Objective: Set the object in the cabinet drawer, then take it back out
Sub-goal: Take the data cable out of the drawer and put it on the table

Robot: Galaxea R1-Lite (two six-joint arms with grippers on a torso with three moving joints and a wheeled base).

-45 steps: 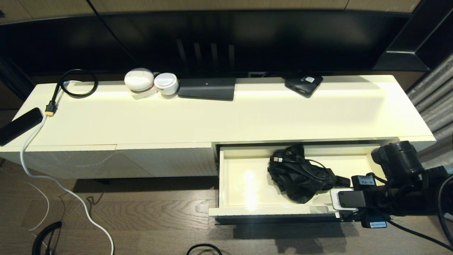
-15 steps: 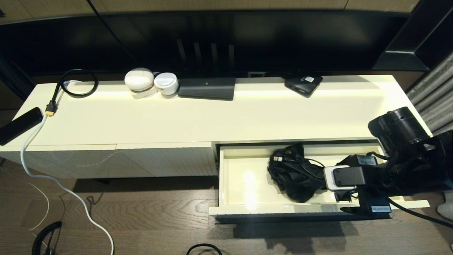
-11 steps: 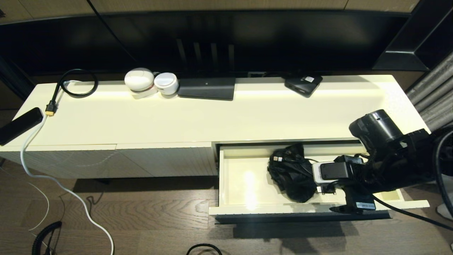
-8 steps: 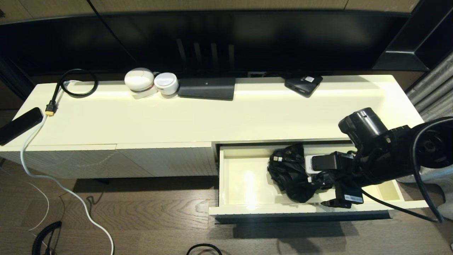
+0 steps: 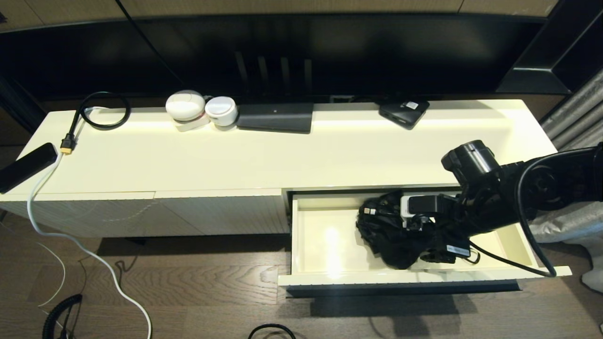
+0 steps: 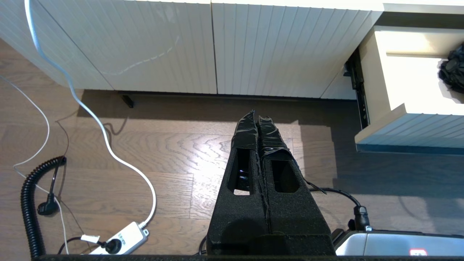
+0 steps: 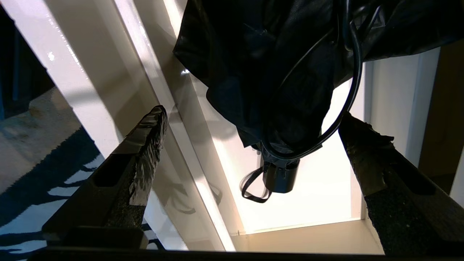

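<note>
The cabinet drawer [image 5: 377,278] stands pulled out at the cabinet's right, its cream floor [image 7: 308,203] bare except for the object. The object is a crumpled black bundle [image 5: 384,230] with a thin black cable looped over it, a short cylindrical end [image 7: 281,179] and a small strap. My right gripper [image 7: 252,114] hangs low over the drawer, open, one finger on each side of the bundle's cylindrical end and touching nothing. In the head view its fingers are lost against the bundle. My left gripper [image 6: 258,116] is shut and empty, parked over the wooden floor left of the drawer [image 6: 398,119].
On the cabinet top [image 5: 301,155] are two white round devices [image 5: 200,109], a flat black box [image 5: 275,117], a small black device [image 5: 404,112], a looped black cable [image 5: 101,110] and a black remote [image 5: 23,167]. A white cable, a coiled cord [image 6: 30,203] and a power strip [image 6: 119,241] lie on the floor.
My right arm has swung from the drawer's right front corner leftward and inward, and its open gripper now hangs over the black bundle. The drawer and the bundle have not moved.
</note>
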